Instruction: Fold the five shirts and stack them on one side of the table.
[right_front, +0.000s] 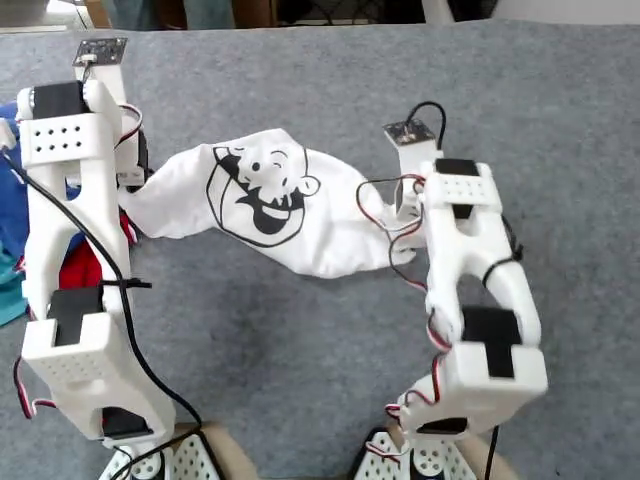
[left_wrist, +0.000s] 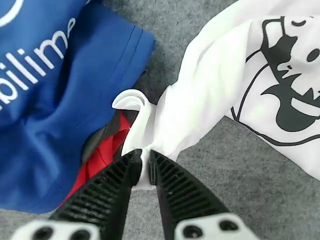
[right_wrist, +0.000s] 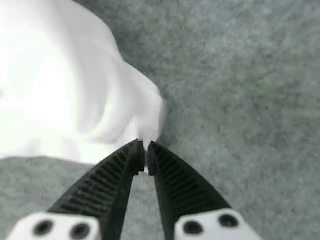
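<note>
A grey felt-like table cover (right_front: 300, 360) spans the high view, and a thin strip of room runs along the top edge. A white cotton shirt with a black cartoon print (right_front: 270, 205) lies stretched across the centre. The left gripper (left_wrist: 141, 167) pinches its corner at centre left, beside a crumpled blue shirt (left_wrist: 55, 100) and red cloth (left_wrist: 100, 155). The right gripper (right_wrist: 145, 157) pinches the opposite edge.

- Your left gripper (left_wrist: 142, 159) has its black ribbed jaws pinched together on a bunched edge of the white shirt (left_wrist: 210, 85).
- From the pinch, a fold of that shirt curls up into a small loop.
- The white shirt carries a black cartoon drawing (left_wrist: 290, 85).
- A blue shirt (left_wrist: 60, 110) with white lettering lies just beside it, over a red shirt (left_wrist: 102, 157).
- You can see the grey table (left_wrist: 225, 175) beneath them.
</note>
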